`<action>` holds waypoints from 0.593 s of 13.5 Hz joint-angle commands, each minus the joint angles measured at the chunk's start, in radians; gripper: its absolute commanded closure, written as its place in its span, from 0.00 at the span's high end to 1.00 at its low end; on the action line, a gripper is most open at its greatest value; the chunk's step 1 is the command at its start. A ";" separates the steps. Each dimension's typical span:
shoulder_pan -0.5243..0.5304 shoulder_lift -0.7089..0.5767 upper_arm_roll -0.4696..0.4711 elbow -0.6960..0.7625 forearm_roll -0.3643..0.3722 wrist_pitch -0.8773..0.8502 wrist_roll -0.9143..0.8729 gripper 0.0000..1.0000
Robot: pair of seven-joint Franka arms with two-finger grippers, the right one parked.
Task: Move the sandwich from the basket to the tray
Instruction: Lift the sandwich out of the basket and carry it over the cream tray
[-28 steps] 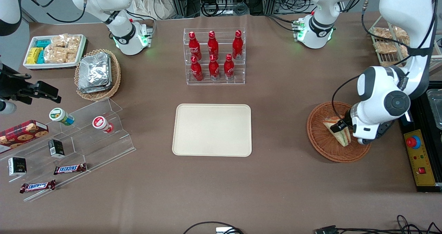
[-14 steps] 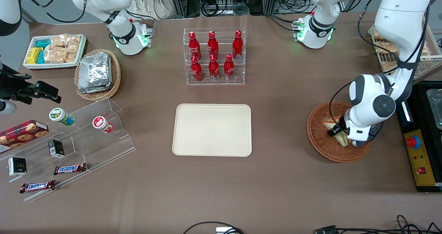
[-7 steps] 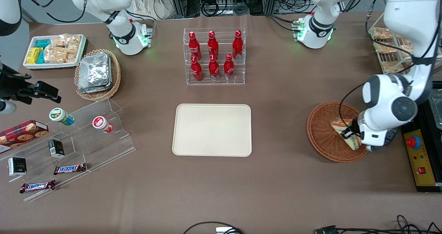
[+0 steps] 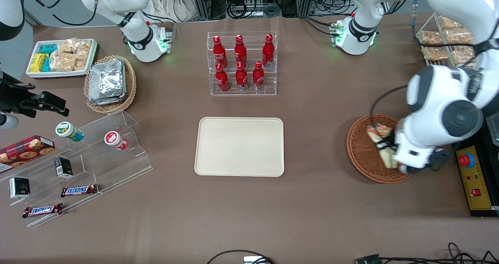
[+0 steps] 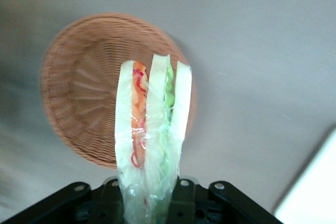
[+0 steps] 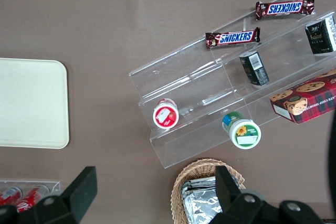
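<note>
Gripper (image 4: 386,150) of the left arm is clamped on the sandwich (image 4: 381,145) and holds it in the air above the basket (image 4: 362,155). The wrist view confirms the lift: the sandwich (image 5: 151,135) hangs clear of the basket (image 5: 84,103), whose woven floor shows bare beneath it, and the gripper (image 5: 152,203) pinches the wedge at the end nearest the camera.

Task progress, as judged from this state: the grasp and the lift out of the basket are done. The carry to the tray (image 4: 239,146) and the release are not yet done. The tray lies well apart from the basket, toward the middle of the counter (image 4: 312,201), with nothing on it. A pale corner of the tray (image 5: 315,187) is visible in the wrist view.

Orientation of the sandwich: in the wrist view the long axis runs straight away from the gripper, with the cut face turned to the camera. Three pale bread slices stand on edge, side by side, with orange-red filling in one gap and green filling in the other. The clear wrap gathers where the gripper holds it. In the front view the long axis lies at a slant over the basket, with the free end nearer to the front camera and the held end under the wrist.
</note>
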 commanded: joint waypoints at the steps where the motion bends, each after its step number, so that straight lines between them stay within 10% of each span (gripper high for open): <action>1: -0.183 0.106 0.015 0.112 0.000 -0.022 -0.008 0.00; 8: -0.411 0.399 0.016 0.201 -0.104 0.289 -0.157 0.00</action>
